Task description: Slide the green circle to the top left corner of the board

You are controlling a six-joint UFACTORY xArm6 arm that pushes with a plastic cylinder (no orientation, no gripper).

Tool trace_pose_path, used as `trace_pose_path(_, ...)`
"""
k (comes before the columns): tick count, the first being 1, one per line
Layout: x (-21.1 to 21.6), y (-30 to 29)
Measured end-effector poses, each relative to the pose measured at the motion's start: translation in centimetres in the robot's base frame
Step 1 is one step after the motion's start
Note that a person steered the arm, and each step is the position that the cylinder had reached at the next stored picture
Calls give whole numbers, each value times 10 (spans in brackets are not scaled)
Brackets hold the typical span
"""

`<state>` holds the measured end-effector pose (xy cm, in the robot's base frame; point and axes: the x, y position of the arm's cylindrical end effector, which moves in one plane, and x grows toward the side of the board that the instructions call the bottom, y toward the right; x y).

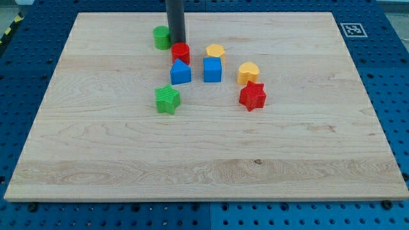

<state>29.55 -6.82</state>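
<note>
The green circle (161,37) lies near the view's top, left of centre on the wooden board (96,140). My tip (177,42) comes down from the view's top and ends just right of the green circle, close to it or touching, and right behind the red round block (181,52). Whether the tip touches the green circle cannot be told.
A blue house-shaped block (181,73), a blue cube (212,69), a yellow hexagon (215,52), a yellow heart (248,72), a red star (252,96) and a green star (168,99) cluster below and right of the tip. A marker tag (351,29) sits at the top right corner.
</note>
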Motion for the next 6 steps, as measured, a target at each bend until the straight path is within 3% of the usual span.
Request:
trace_pose_path(2,-5,-48)
trace_pose_path(4,-47,-116)
trace_pose_path(5,-45,-111)
trace_pose_path(6,-15,-82)
